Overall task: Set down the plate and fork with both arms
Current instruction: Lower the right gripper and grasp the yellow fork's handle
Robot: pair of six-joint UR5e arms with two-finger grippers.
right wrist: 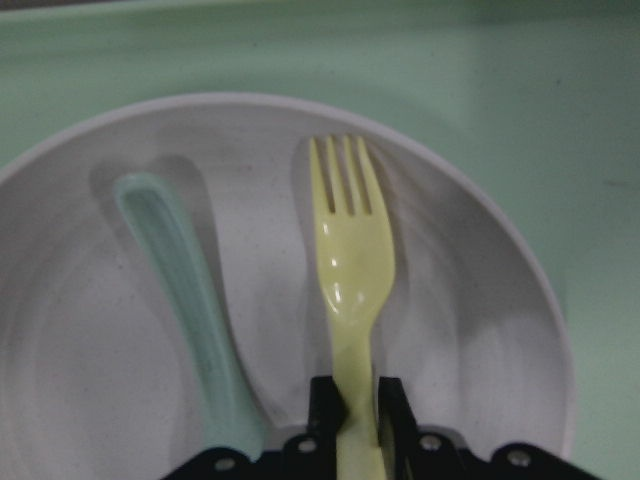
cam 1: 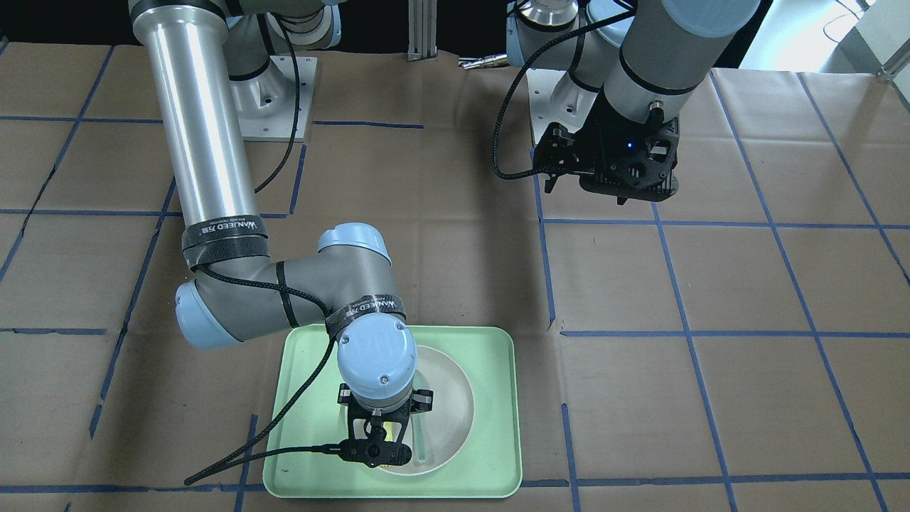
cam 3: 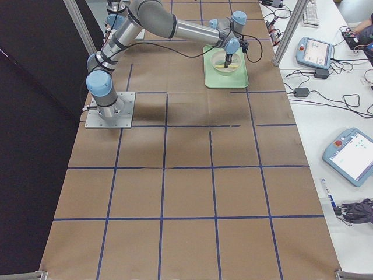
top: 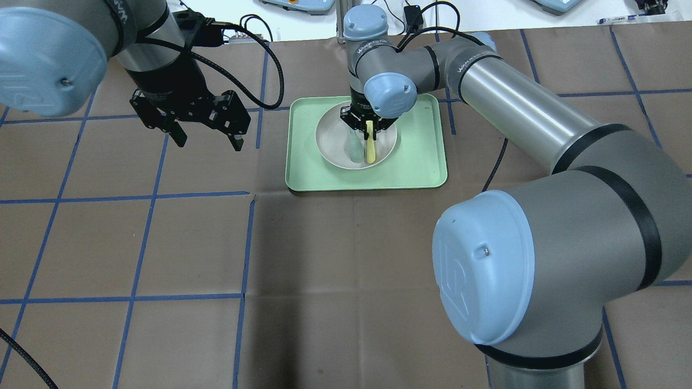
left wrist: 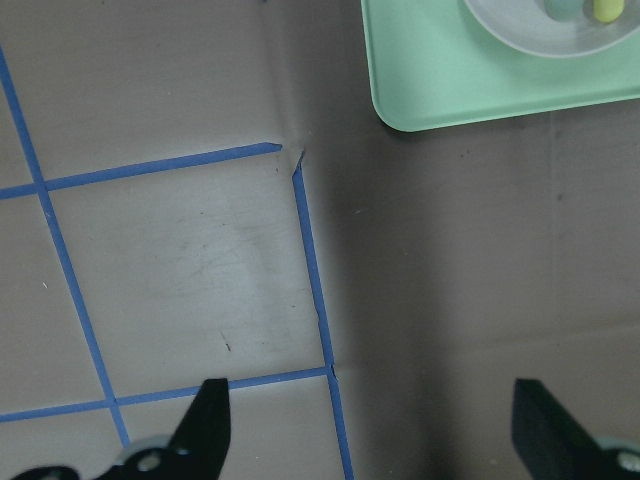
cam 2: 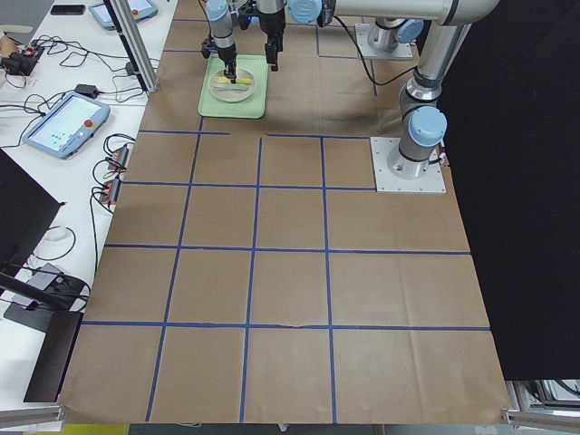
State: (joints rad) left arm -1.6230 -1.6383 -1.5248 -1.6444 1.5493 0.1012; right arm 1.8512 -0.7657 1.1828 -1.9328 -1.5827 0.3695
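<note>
From where I stand, the round off-white shallow plate [top: 335,141] sits roughly in the middle of a rectangular light-green plastic tray [top: 417,162], and the tray lies flat on the brown paper-covered table [top: 324,259], which is marked with a grid of blue tape. The right arm reaches far across the table and bends down over the tray, so that the black right gripper [right wrist: 352,402] points straight down at the plate. Its two fingers are still closing around the handle of the slim pale-yellow plastic fork [right wrist: 345,250]. The fork stretches out over the plate's inside, its short tines ending just short of the rim on the side away from the robot's base. It is very low over the plate, but I cannot tell whether the tines actually touch it. Just beside the fork and running nearly parallel to it, a grey-green plastic spoon [right wrist: 182,270] lies in the same plate on the side toward the left arm, with a narrow strip of bare plate between them. The black left gripper [top: 208,141] hangs in the air over bare paper off that end of the tray, well apart from it. Its fingers are spread wide with nothing between them. Its wrist camera looks down on taped lines, with a corner of the tray and a slice of the plate at the edge of its view.
</note>
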